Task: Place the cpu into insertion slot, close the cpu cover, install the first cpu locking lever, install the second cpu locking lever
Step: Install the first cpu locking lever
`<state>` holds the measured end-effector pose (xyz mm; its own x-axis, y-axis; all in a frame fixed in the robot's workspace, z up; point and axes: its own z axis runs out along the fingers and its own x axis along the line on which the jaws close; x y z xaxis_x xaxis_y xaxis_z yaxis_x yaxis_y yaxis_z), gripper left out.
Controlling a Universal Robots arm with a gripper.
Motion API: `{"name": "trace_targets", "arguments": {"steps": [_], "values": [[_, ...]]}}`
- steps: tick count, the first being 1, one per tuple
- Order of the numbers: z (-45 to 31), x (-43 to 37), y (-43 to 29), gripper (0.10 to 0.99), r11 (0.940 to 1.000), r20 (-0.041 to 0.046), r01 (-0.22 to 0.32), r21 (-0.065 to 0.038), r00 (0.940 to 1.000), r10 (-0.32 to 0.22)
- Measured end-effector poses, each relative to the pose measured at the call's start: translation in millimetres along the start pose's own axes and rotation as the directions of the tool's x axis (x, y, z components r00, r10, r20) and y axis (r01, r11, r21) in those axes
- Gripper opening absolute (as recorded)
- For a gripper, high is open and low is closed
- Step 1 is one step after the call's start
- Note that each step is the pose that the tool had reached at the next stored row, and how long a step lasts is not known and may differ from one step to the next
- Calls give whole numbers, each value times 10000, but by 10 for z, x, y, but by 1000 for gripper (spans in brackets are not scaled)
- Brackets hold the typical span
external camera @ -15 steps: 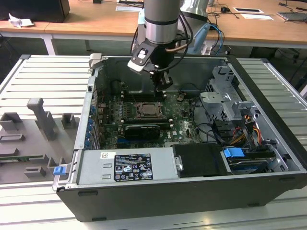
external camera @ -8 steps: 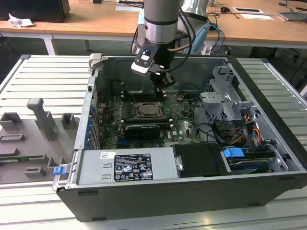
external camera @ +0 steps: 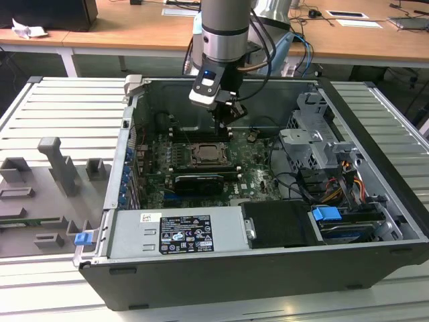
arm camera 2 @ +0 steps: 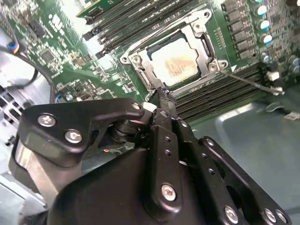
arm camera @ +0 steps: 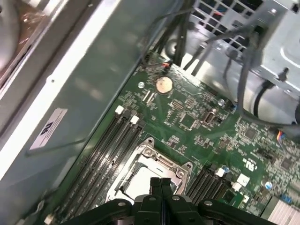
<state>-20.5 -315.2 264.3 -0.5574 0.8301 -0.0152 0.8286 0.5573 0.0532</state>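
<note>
An open computer case (external camera: 268,278) lies on a grey ribbed table (external camera: 60,114), with a silvery power supply (external camera: 177,231) along its near side and a metal drive cage (external camera: 315,144) towards the exterior view's right. The arm reaches down into the case from the far side. Its gripper (external camera: 226,121) hangs low over the green motherboard (external camera: 253,169), just beyond the far edge of the socket. In both wrist views the two black fingers (arm camera 2: 164,122) are pressed together with nothing between them. In the second wrist view their tips come close to one corner of the socket, but contact cannot be judged. The cpu (arm camera 2: 176,63) sits in the insertion slot (arm camera 2: 206,44) with its dull silver top upward. The cpu cover (arm camera 2: 140,70) lies flat around it, framing the chip through its square cutout. A thin wire lever (arm camera 2: 248,80) juts from another corner of the socket, out across the long black memory slots (arm camera 2: 220,96). In the first wrist view a round coin cell (arm camera: 163,84) sits on the board, well apart from the socket.
</note>
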Motion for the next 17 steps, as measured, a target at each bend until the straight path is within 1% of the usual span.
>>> {"name": "trace_targets", "arguments": {"steps": [1,5,9,13,15,17], "values": [[0,0,0,106,9997,-12,239,-4,9997,-239],[0,0,0,106,9976,-37,691,-11,9976,-691],[0,1,-1,106,9945,-55,1049,-19,9945,-1050],[0,2,-3,106,9916,-68,1295,-24,9916,-1295],[0,2,-4,106,9876,-82,1569,-30,9876,-1569],[0,3,-5,106,9802,-103,1980,-41,9801,-1980]]}}
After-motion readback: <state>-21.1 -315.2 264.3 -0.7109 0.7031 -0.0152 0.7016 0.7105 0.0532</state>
